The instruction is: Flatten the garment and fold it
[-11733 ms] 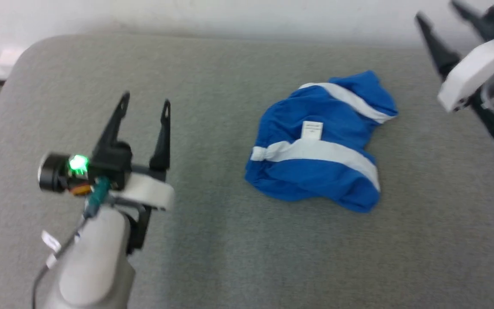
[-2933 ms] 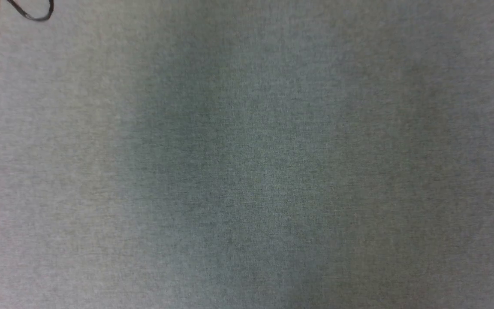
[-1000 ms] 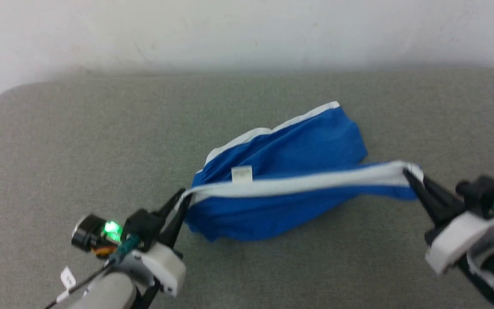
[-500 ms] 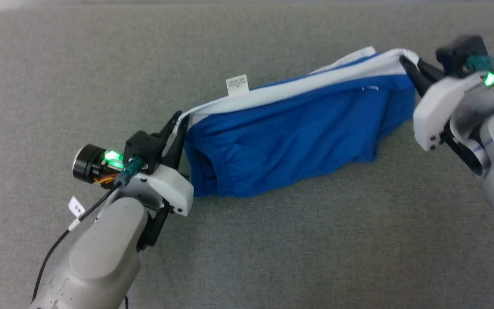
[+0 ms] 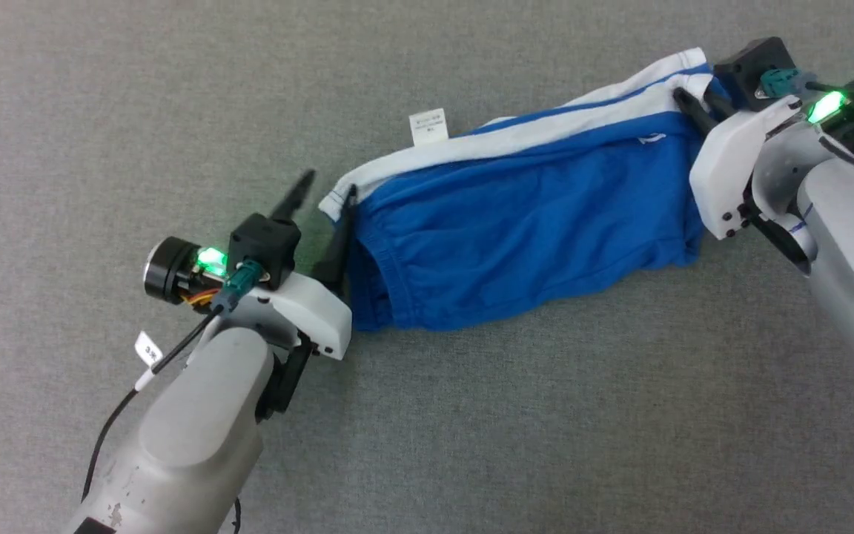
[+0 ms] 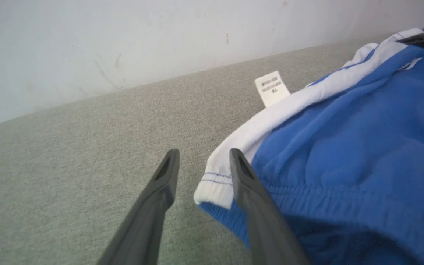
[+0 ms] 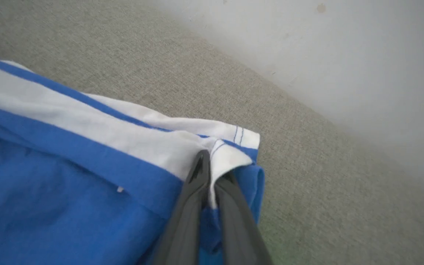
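Shorts (image 5: 516, 230) — blue, lying on the grey upholstery (image 5: 471, 430), drawn out into 1 long band that runs from lower left to upper right in the head view. A white stripe (image 5: 516, 137) follows the far edge. A small white tag (image 5: 428, 126) sticks out past that edge onto the upholstery (print too small to read). The gathered waistband (image 5: 371, 274) sits at the left end of the band, nearest the left arm.

Left gripper (image 5: 329, 185): its 2 fingers stand apart and pinch nothing. The outer finger is over bare upholstery. The inner finger lies against the white corner at the end of the stripe. In the left wrist view that corner sits loose in the gap, right beside the inner finger, and the cloth is slack there.

Right gripper (image 5: 686, 100): the fingers are pressed together on the far right corner of the shorts, clamping the end of the white stripe. In the right wrist view the white hem folds over the tips, with blue cloth bunched below them. I cannot tell whether this corner is off the upholstery or resting on it.

Both wrist views show a pale wall (image 6: 123, 36) — it rises straight from the back edge of the upholstery. A green light glows on each wrist in the head view.
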`<state>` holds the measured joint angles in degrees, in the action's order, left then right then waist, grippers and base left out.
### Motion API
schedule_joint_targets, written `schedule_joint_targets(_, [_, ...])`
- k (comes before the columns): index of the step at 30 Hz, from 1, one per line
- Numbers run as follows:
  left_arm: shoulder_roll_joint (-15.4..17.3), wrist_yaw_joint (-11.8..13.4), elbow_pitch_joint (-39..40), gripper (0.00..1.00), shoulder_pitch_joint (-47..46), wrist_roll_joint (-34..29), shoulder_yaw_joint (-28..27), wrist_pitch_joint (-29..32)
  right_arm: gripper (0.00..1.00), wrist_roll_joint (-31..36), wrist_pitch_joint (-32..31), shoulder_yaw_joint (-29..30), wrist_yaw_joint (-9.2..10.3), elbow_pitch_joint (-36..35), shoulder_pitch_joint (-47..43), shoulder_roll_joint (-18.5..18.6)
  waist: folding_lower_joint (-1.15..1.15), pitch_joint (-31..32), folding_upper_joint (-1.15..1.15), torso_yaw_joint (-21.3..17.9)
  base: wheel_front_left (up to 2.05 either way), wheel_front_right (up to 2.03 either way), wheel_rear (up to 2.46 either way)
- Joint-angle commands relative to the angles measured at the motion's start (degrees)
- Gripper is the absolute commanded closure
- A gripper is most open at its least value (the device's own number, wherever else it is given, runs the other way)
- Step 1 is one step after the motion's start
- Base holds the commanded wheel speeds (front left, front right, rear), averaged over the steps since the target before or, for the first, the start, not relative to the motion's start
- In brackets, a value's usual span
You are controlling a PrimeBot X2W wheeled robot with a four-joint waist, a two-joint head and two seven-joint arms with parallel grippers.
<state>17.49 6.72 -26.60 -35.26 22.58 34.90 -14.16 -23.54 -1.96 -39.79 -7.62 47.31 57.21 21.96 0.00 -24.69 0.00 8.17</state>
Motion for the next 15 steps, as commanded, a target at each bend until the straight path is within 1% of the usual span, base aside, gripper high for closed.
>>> schedule_joint_targets(1, [0.2, 0.47, 1.01, 0.0, 0.71, -0.32, -0.4, -0.44, 0.0, -0.92, 0.89, -0.85, 0.13, -0.13, 1.48, 1.02, 0.0, 2.07, 0.0, -0.62, 0.0, 0.0, 0.0])
schedule_joint_targets(4, [0.62, 1.98, 4.11, 0.0, 1.89, -1.4, -1.08, -0.7, 0.0, -3.42, 0.37, -3.22, 0.13, -2.26, 2.84, 3.69, 0.0, 3.66, 0.0, -0.59, 0.0, 0.0, 0.0])
schedule_joint_targets(6, [0.96, 3.4, 6.66, 0.0, 2.92, -2.26, -1.78, -0.78, 0.0, -5.75, -1.91, -5.63, 0.13, -4.94, 3.83, 6.11, 0.0, 4.52, 0.0, -0.56, 0.0, 0.0, 0.0])
schedule_joint_targets(7, [1.08, 4.02, 8.16, 0.0, 3.44, -2.71, -2.12, -0.79, 0.0, -7.19, -4.11, -7.2, 0.13, -6.43, 4.29, 7.56, 0.0, 4.82, 0.0, -0.46, 0.0, 0.0, 0.0])
schedule_joint_targets(11, [1.61, 5.89, 13.84, 0.0, 5.64, -4.2, -3.41, -0.82, 0.0, -14.82, -16.97, -14.57, 0.13, -14.37, 6.4, 13.86, 0.0, 5.12, 0.0, 0.26, 0.0, 0.0, 0.0])
schedule_joint_targets(13, [1.72, 6.41, 16.24, 0.0, 6.32, -4.83, -4.0, -0.83, 0.0, -19.5, -24.27, -17.07, 0.13, -17.72, 7.45, 16.82, 0.0, 4.67, 0.0, 0.89, 0.0, 0.0, 0.0])
schedule_joint_targets(15, [1.67, 6.52, 17.75, 0.0, 6.99, -5.06, -4.39, -0.83, 0.0, -22.98, -30.22, -19.25, 0.13, -20.35, 8.41, 19.1, 0.0, 3.98, 0.0, 1.53, 0.0, 0.0, 0.0])
